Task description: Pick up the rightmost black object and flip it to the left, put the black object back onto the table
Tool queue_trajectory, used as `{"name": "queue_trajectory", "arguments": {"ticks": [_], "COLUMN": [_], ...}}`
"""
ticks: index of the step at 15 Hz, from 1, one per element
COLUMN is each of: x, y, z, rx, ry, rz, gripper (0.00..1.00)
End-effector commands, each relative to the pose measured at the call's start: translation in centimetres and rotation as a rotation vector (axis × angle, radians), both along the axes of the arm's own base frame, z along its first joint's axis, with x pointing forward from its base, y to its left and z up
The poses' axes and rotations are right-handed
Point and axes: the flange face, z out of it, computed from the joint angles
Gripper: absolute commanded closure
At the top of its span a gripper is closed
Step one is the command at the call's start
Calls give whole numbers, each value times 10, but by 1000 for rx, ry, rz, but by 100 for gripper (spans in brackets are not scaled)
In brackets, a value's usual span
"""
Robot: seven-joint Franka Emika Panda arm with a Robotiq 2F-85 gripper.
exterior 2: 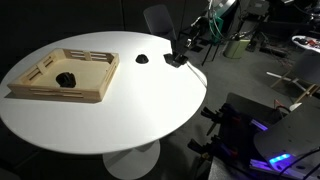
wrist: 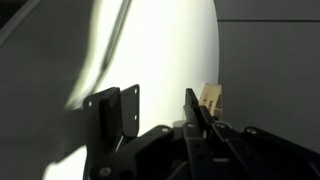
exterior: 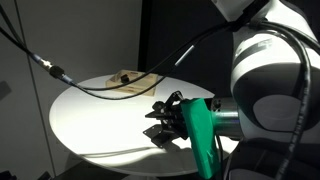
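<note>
Gripper (wrist: 162, 108): jaws are nearly closed; whether anything is clamped between them I cannot tell
Rightmost black object (exterior: 158, 133): a dark flat shape directly beneath the gripper (exterior: 160, 118), well apart from the wooden tray (exterior 2: 62, 75); whether the fingertips touch it I cannot tell; the wrist view shows it left of the fingers
Arm (exterior: 270, 85): comes in low over the table edge opposite the wooden tray; wrist close to level; a green fitting (exterior: 200, 128) sits just behind the gripper, which faces towards the tray
Exterior views only: a small black dome (exterior 2: 143, 58) lies between the gripper (exterior 2: 178, 52) and the wooden tray; a larger black piece (exterior 2: 65, 77) lies inside the tray
Wrist view only: the wooden tray (wrist: 210, 98) sits far ahead, just past the right finger
Cables (exterior: 60, 72): slung above the tray's side of the table
</note>
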Motion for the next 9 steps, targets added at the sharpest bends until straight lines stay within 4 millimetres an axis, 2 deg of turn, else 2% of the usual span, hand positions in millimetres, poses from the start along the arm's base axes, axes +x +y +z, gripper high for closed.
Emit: {"name": "queue_trajectory", "arguments": {"ticks": [1,4,9], "x": [-2,-1,1], "y": [-5,-5,-4], "z": [4,9,33], "rx": [16,-2,-72], "ry": [-29,-31,-46], "rz": [2,9,36], "gripper": [97,98,98]}}
